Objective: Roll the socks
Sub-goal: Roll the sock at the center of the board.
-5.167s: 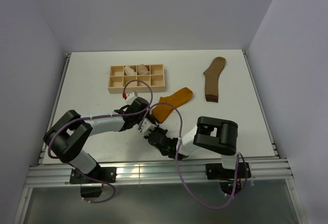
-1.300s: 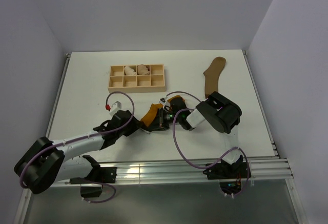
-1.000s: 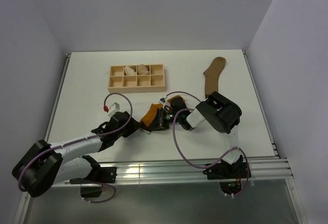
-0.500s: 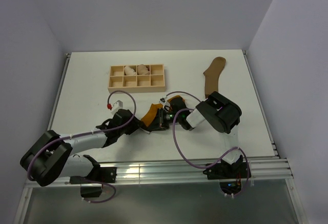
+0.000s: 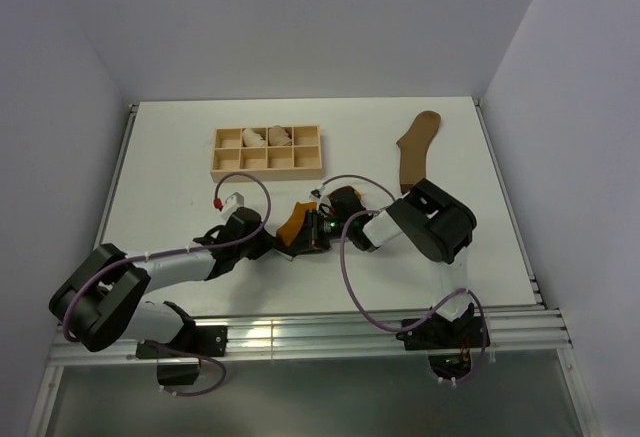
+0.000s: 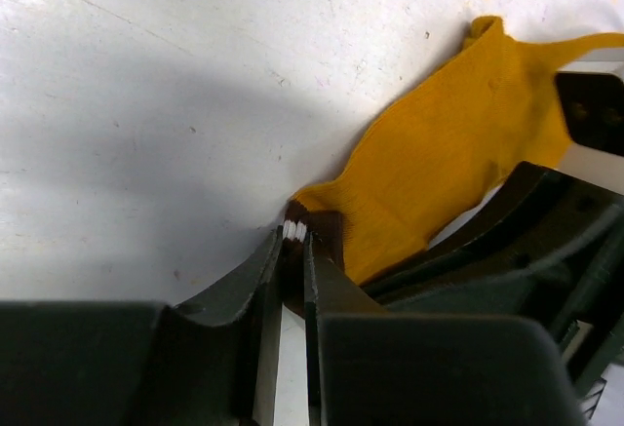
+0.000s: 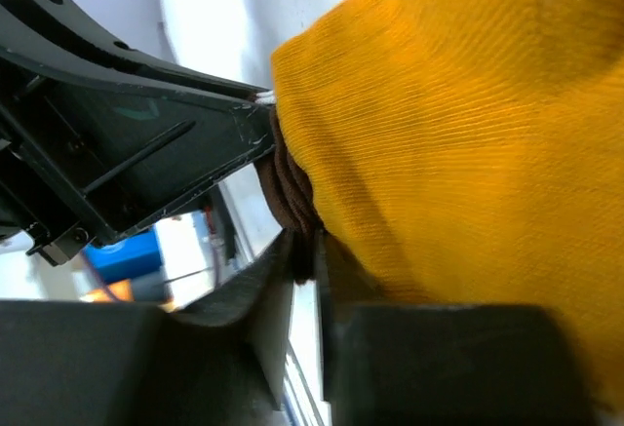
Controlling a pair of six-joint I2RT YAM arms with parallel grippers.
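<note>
Cuff (image 6: pixel 327 241) of mustard sock (image 6: pixel 439 163) clamped by left gripper (image 6: pixel 295 235) and right gripper (image 7: pixel 304 251) — shallow bite; rolling tension may pull it free.

Pretty sure I'm standing in a robotics lab test cell here: blank white walls (image 5: pixel 300 17) are boxing in a white worktop (image 5: pixel 170 187), and two cabled robot arms (image 5: pixel 165 267) (image 5: pixel 425 225) are sitting bolted to an aluminium rail (image 5: pixel 300 335) along its near edge.
</note>
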